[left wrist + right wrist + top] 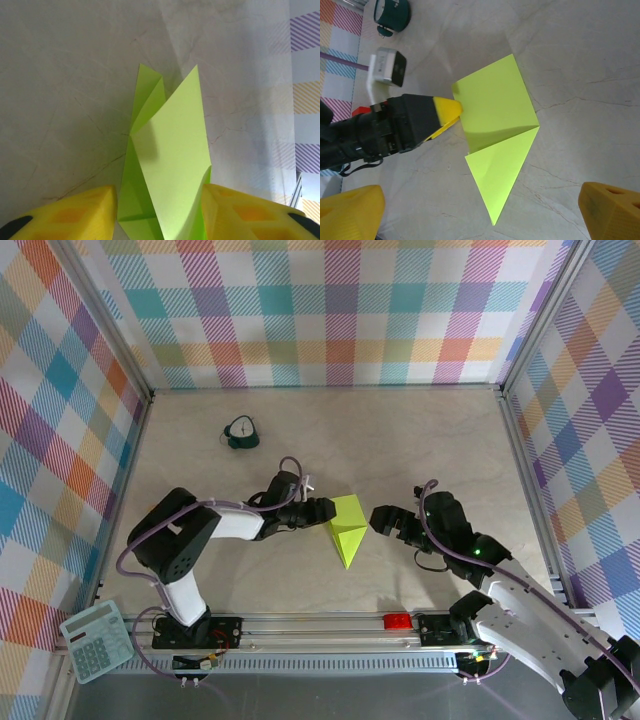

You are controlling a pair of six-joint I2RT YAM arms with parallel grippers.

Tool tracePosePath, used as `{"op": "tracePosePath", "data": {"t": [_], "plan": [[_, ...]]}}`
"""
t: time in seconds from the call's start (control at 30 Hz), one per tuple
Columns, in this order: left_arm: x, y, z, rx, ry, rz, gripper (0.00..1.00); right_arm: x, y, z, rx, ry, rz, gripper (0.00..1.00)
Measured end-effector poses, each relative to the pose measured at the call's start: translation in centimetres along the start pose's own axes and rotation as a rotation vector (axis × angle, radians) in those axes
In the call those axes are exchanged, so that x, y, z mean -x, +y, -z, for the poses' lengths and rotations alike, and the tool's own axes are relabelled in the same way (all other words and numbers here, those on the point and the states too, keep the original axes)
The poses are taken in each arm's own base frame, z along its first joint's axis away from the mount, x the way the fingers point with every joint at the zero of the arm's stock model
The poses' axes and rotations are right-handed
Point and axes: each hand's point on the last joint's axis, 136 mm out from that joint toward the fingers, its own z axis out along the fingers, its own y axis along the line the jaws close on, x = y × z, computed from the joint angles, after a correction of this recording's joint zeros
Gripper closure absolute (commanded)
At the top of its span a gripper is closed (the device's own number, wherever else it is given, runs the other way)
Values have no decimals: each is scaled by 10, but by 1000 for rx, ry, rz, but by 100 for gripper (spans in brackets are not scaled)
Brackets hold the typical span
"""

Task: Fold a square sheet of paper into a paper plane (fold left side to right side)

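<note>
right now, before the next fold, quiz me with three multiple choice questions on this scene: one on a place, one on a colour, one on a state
1. Where is the teal clock?
A. on the sheet of paper
B. on the table, beyond the sheet and to its left
C. between the right gripper fingers

2. What colour is the sheet of paper?
A. lime yellow-green
B. white
C. red

3. What is the right gripper's state?
A. shut on the sheet
B. shut on the clock
C. open, apart from the sheet

Answers:
1. B, since the top view shows the clock alone on bare table nearer the back wall.
2. A, as all three views show the same lime tone.
3. C, because its wrist view shows both yellow fingers spread wide, with the sheet lying ahead untouched.
</note>
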Motion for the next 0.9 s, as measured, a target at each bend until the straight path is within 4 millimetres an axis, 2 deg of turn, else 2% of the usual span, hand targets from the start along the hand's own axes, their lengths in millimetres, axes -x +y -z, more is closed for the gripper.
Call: {"op": "tracePosePath", "data": {"t": [0.17, 0.27, 0.47, 0.57, 0.77, 0.9], "plan": [[0, -4, -4, -31, 6, 8, 74, 1, 6, -1, 31, 6, -1, 0], [2, -9, -4, -53, 2, 3, 90, 1, 10, -4, 54, 15, -1, 3], [1, -14, 0, -70, 12, -3, 99, -1, 11, -14, 74, 58, -12, 8], [7, -26, 20, -111, -18, -20, 100, -1, 14, -19, 99, 78, -14, 13], [37, -62, 91, -260, -138, -113, 100, -6, 33, -32, 217, 144, 29, 17], [41, -78, 128, -347, -176, -180, 100, -17, 46, -40, 307, 228, 62, 18]]}}
